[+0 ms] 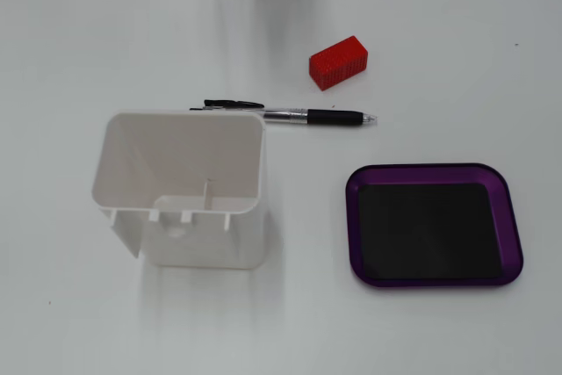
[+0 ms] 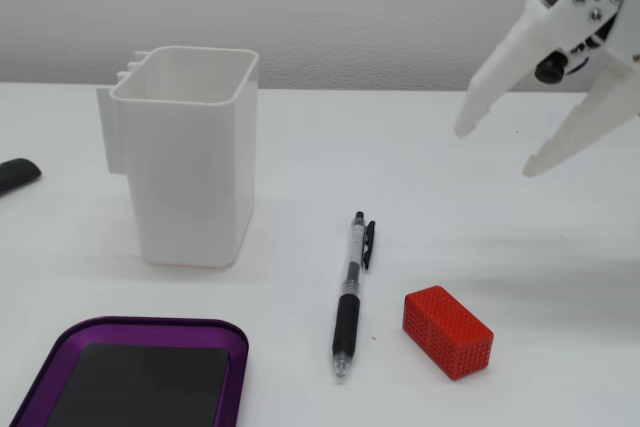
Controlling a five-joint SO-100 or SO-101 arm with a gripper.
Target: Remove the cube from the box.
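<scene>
The red ribbed cube (image 1: pixel 338 63) lies on the white table, outside the box; it also shows in a fixed view (image 2: pixel 447 331) at lower right. The purple-rimmed box (image 1: pixel 358 248) with a black floor is empty; a fixed view (image 2: pixel 145 328) shows its corner at lower left. My white gripper (image 2: pixel 495 152) hangs open and empty in the air at upper right, well above and to the right of the cube. In a fixed view from above only a faint blur at the top edge shows.
A tall white open-topped container (image 1: pixel 184 186) stands on the table, also seen in a fixed view (image 2: pixel 190 157). A black pen (image 1: pixel 312 116) lies between container and cube, also in a fixed view (image 2: pixel 350 297). A dark object (image 2: pixel 15 175) sits at the left edge.
</scene>
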